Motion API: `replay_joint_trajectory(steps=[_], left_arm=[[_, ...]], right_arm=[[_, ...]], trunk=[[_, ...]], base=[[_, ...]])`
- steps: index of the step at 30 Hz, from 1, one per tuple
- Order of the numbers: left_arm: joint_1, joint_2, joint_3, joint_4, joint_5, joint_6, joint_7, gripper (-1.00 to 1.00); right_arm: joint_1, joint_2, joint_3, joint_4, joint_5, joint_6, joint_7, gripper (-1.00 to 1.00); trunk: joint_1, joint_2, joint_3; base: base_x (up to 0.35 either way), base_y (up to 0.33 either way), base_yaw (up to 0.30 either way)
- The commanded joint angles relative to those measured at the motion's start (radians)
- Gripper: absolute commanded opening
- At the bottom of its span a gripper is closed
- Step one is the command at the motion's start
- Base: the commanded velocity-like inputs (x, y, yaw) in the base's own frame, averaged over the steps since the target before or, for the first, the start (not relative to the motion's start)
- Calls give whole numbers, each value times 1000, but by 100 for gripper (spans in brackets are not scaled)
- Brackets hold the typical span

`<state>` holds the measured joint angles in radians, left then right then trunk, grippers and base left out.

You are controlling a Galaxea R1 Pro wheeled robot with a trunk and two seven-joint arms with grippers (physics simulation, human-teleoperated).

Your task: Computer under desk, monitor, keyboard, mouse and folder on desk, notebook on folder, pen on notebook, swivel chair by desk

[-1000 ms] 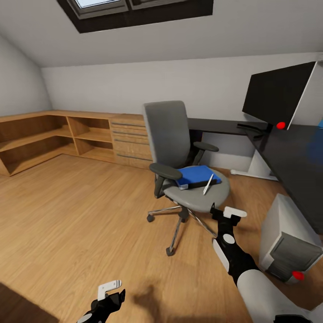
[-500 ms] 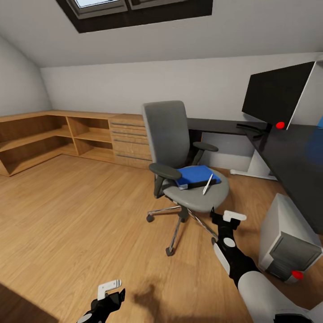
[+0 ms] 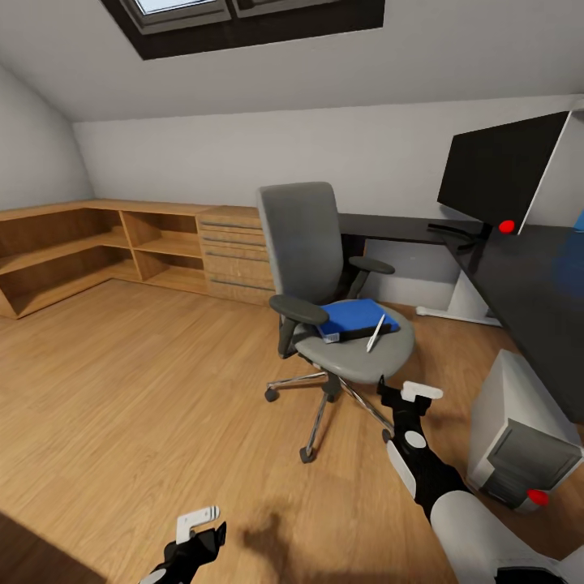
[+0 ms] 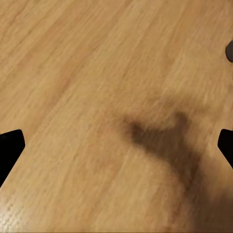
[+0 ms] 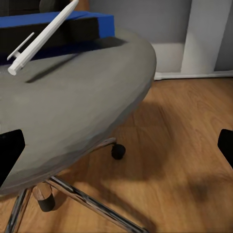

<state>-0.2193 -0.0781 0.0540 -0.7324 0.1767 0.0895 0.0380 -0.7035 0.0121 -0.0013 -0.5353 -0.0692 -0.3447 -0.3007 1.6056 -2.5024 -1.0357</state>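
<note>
Right gripper (image 3: 408,395) wide open, empty, near swivel chair (image 3: 324,276) seat; folder (image 3: 354,317), pen (image 3: 376,332) on seat. Left gripper (image 3: 199,527) open, empty, above floor (image 3: 122,389).

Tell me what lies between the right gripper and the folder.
The pen leans against the folder's near edge, on the right gripper's side. Apart from that, just bare chair seat.

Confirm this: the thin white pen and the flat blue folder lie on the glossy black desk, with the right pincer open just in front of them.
Not quite. The thin white pen and flat blue folder lie on the grey padded swivel chair, not the glossy black desk, as the head view shows. The right pincer is open just in front of them.
</note>
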Motion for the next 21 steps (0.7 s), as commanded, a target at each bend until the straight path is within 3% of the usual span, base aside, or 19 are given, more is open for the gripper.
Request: replay_joint_trajectory(steps=[1,9,21], left_arm=[[0,0,1,0,10,6,2,100],[0,0,1,6,10,6,2,100],[0,-1,1,7,10,6,2,100]], right_arm=[[-1,1,0,0,-11,-7,1,100],[-1,2,0,0,-45,-21,4,100],[-1,6,1,-1,-52,-23,0,100]], trunk=[[0,0,-1],[0,0,-1],[0,0,-1]], base=[[0,0,0],[0,0,0],[0,0,0]])
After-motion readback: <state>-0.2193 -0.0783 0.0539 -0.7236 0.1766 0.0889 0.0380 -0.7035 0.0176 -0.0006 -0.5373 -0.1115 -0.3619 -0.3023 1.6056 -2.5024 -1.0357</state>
